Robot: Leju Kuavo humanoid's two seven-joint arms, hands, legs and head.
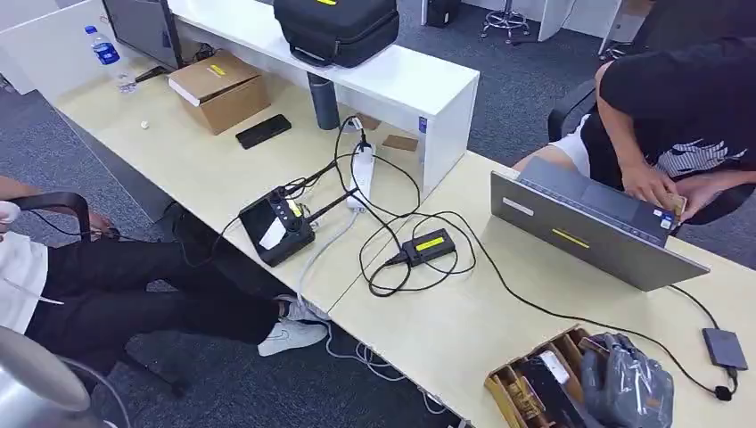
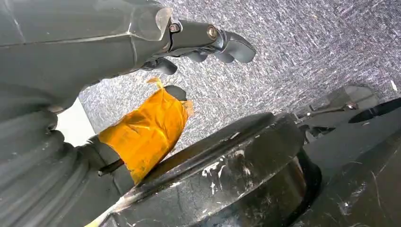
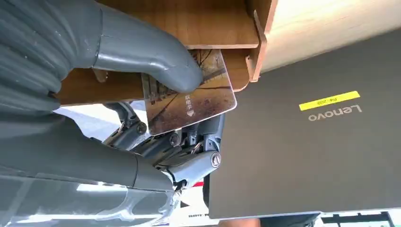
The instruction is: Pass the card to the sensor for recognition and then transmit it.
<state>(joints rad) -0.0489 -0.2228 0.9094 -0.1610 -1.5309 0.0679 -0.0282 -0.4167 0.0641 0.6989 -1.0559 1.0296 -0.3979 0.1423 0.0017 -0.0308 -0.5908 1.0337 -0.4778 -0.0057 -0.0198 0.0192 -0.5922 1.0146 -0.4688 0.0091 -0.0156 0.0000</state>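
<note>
- In the right wrist view the right hand (image 3: 156, 109) pinches the card (image 3: 189, 97), a brown glossy card with small print: the grey thumb presses on its upper face and the darker fingers (image 3: 194, 163) support it from beneath.
- The held card sits just beside a wooden slotted box (image 3: 203, 23) and next to the grey lid of the laptop (image 3: 302, 142), which carries a yellow label.
- In the left wrist view the left hand (image 2: 189, 52) holds nothing, fingers loosely extended over grey carpet (image 2: 307, 42); orange tape (image 2: 146, 132) wraps its thumb.
- In the head view the wooden slotted box (image 1: 535, 388) stands at the near edge of the desk (image 1: 464, 330), touching the grey right hand (image 1: 628, 383).
- A small dark drive (image 1: 724, 349) lies near the desk's right edge, cabled.
- Toward the middle, a black adapter with a yellow label (image 1: 430, 244) lies among looped cables, with the black sensor unit (image 1: 276, 227) near the left edge.
- The open laptop (image 1: 588, 232) stands further back on the right; a person in black (image 1: 677, 107) rests hands at its far side.
- Further off, a white power strip (image 1: 361, 174), a black phone (image 1: 263, 131), a cardboard box (image 1: 220, 89) and a water bottle (image 1: 107, 52) are spread along the far desk.
</note>
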